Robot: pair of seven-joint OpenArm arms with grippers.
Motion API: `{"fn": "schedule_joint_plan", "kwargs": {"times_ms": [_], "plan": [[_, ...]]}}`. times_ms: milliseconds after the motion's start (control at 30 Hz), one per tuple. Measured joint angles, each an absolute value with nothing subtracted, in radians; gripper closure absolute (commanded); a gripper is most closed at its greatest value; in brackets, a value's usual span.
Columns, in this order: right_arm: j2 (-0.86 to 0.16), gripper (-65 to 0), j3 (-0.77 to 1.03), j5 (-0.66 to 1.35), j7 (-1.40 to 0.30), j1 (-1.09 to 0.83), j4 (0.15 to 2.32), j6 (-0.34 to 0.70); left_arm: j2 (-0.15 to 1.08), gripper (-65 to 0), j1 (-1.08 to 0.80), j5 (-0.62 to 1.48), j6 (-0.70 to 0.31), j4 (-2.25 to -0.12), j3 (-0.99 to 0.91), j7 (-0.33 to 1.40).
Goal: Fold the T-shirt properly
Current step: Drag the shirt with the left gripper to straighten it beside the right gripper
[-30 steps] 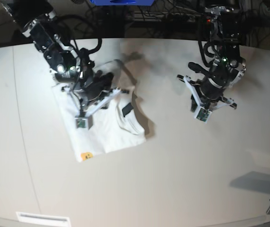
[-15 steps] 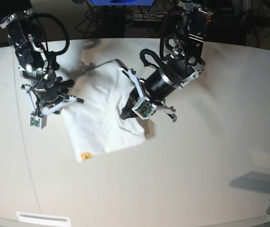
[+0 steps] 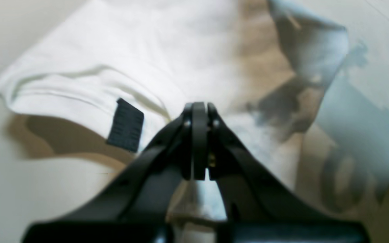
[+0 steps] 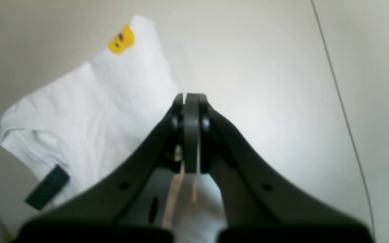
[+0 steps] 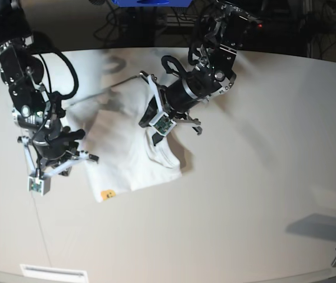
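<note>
Step in hand: I'd call this late in the fold. The T-shirt is already a compact packet, and what seems left is tidying it.
Left gripper: hangs over the collar end of the shirt, jaws pressed tight together. I see no cloth pinched between them in the wrist view.
Right gripper: sits off the shirt's edge, over bare table, jaws likewise clamped together on nothing.
Next move: probably a jaw has to open and come down on the loose end near the collar to lay it flat. That's my guess only.
Where the shirt is: on the pale table, between the two arms, nearer the far side.
How the shirt looks: plain white side up, roughly a slanted rectangle. The black label shows at the neck opening. A small yellow print peeks out at one corner. The collar end looks rumpled and raised, the rest fairly flat.
</note>
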State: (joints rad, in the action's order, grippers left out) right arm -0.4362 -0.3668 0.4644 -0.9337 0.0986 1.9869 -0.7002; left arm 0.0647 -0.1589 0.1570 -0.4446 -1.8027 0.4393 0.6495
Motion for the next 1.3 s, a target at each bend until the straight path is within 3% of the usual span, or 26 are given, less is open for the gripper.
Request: {"fn": "schedule_joint_plan", "kwargs": {"times_ms": [500, 800, 967, 1300], "plan": [[-0.424, -0.1, -0.367, 0.464, -0.944, 0.093, 1.972, -0.698, -0.014, 0.0, -0.105, 0.157, -0.435, -1.699, 0.528, 0.638], [-0.429, -0.1, -0.364, 0.464, -0.944, 0.069, 1.972, -0.698, -0.016, 0.0, -0.084, 0.165, -0.347, -1.517, 0.539, 0.531], [-0.431, -0.1, -0.362, 0.464, -0.944, 0.068, 1.972, -0.698, 0.064, 0.0, -0.105, 0.192, -0.360, -1.557, 0.537, 0.532], [-0.429, -0.1, -0.360, 0.464, -0.942, 0.068, 1.972, -0.698, 0.238, 0.0, -0.074, 0.178, -0.358, -1.677, 0.440, 0.699]]}}
